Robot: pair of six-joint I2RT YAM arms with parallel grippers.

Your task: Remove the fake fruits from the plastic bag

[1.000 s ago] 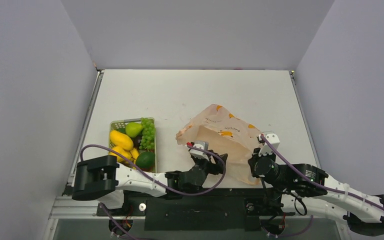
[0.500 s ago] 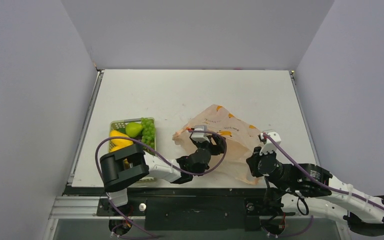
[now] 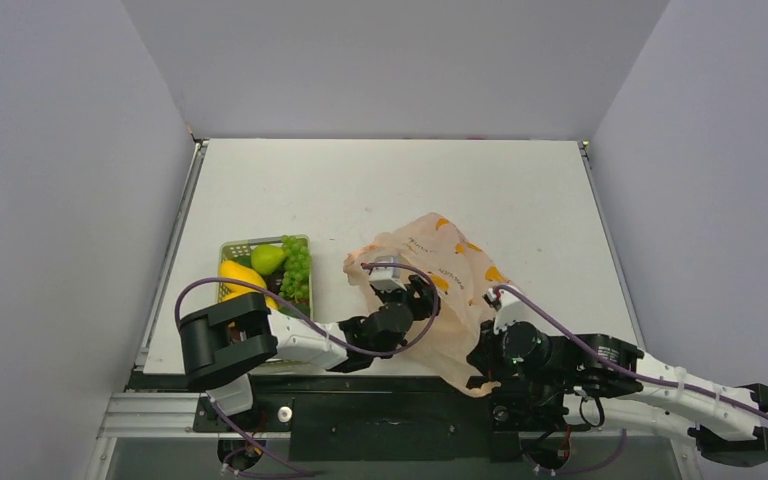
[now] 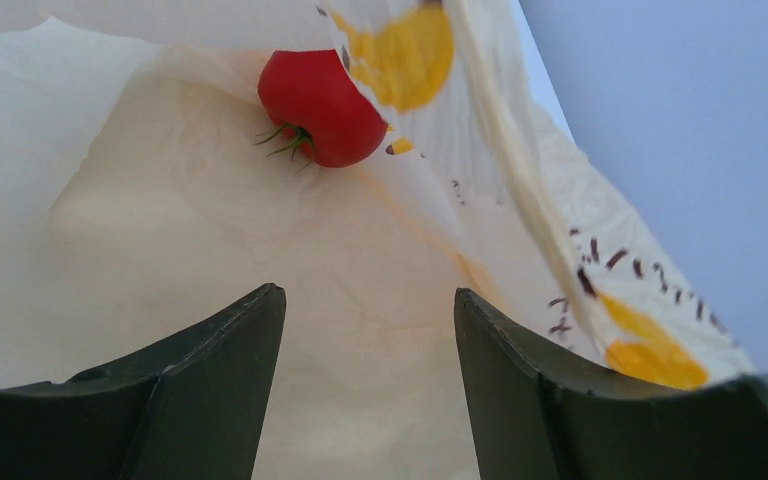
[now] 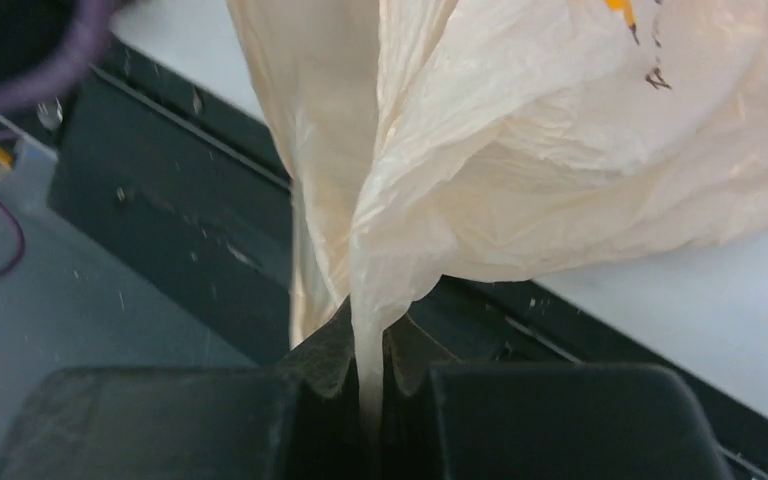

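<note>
The peach-orange plastic bag [image 3: 440, 270] with banana prints lies at the table's front centre. My right gripper [image 3: 480, 368] is shut on a bunched fold of the bag [image 5: 430, 180] at its near end, over the table's front edge. My left gripper [image 3: 412, 292] is open and reaches into the bag's mouth; its dark fingers [image 4: 230, 350] frame the bag's inside [image 4: 210, 220]. A red fruit with a green stalk [image 4: 318, 94] lies deeper inside the bag, ahead of the open jaws. Yellow fruits [image 3: 240, 275], a green pear [image 3: 267, 258] and green grapes [image 3: 297, 265] sit in the light green basket [image 3: 243, 243].
The basket stands at the front left of the white table [image 3: 380, 190], beside the left arm [image 3: 290, 338]. Grey walls enclose the table on three sides. A black rail [image 5: 190, 230] runs along the front edge under the held bag.
My right gripper has pulled the bag's near end left and toward the front edge. The bag has bunched up and shifted left. My left gripper stays at the bag's mouth, slightly further left.
</note>
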